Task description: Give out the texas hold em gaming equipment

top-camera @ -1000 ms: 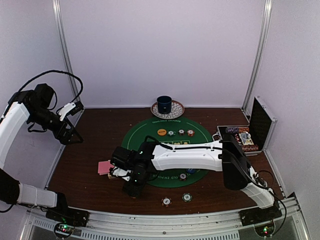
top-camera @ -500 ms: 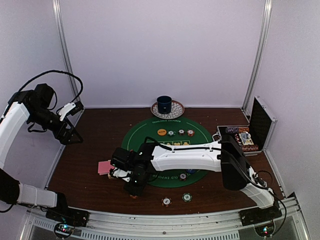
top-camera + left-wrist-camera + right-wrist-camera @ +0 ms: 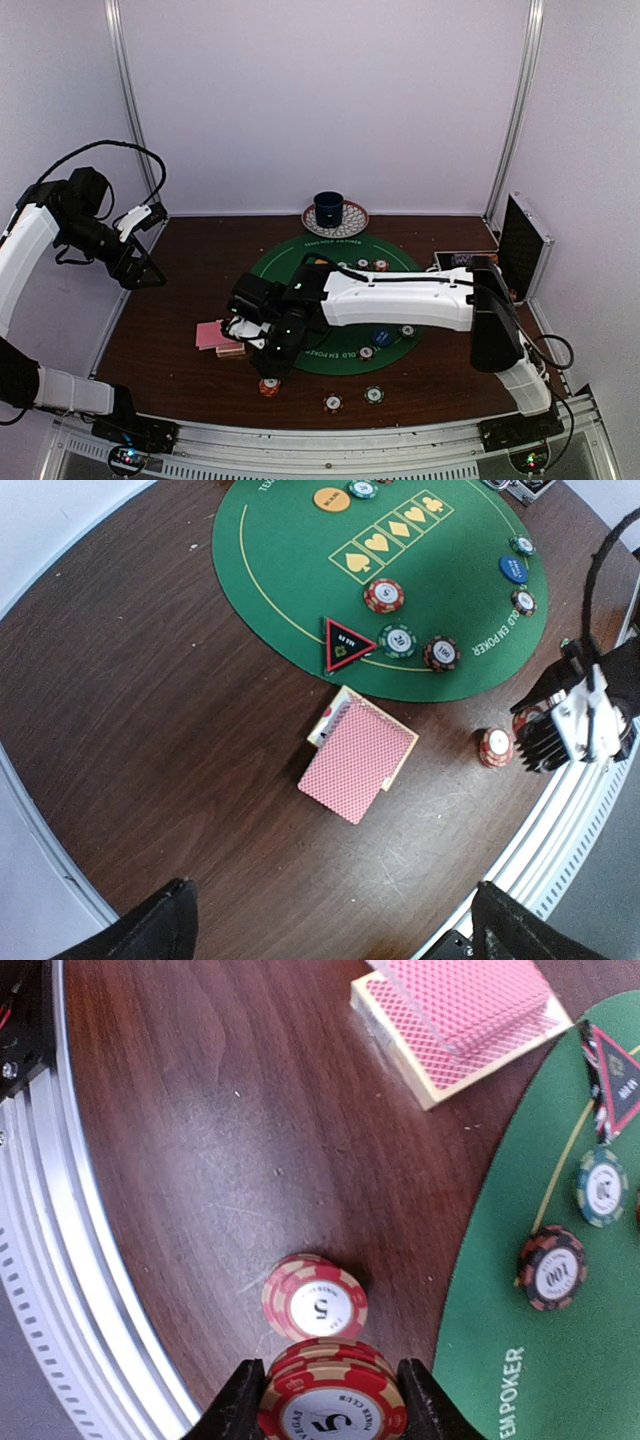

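red chip stack (image 3: 333, 1405) clamped in right jaws, second stack (image 3: 315, 1300) just beyond

Top overhead; wrists look down, seemingly sharing cards (image 3: 358, 760).

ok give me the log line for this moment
right fingers: shut on red chip stack | second red stack: on table beside it | left fingers: open, empty, raised

This looks like a robot test booth in a laboratory. Plain white panel walls (image 3: 320, 100) between aluminium posts (image 3: 125, 110) enclose a dark wooden tabletop (image 3: 170, 340). Near the right hand (image 3: 268, 376), a metal rail (image 3: 330, 442) carries both arm bases (image 3: 130, 432).
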{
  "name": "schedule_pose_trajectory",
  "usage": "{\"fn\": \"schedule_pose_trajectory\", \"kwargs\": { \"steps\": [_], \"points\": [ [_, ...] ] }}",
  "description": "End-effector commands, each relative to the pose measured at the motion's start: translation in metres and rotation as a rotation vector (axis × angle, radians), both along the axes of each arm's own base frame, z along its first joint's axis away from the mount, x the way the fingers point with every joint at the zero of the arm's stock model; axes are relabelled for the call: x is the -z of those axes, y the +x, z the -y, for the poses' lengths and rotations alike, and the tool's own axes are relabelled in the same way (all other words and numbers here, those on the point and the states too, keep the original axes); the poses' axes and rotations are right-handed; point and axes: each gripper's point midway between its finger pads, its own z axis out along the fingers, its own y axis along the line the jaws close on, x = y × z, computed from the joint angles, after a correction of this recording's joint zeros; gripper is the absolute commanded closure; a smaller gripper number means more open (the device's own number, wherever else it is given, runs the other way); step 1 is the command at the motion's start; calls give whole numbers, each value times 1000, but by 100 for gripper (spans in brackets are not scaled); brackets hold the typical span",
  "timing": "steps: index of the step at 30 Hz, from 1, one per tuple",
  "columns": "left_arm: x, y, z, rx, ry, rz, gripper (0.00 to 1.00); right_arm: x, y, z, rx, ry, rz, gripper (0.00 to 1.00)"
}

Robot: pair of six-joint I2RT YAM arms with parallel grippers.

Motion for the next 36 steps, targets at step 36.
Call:
{"fn": "schedule_pose_trajectory", "kwargs": {
  "steps": [36],
  "points": [
    [61, -20, 23, 196, 77, -86, 2, 56, 89, 157, 426, -116, -36, 85]
  ]
}}
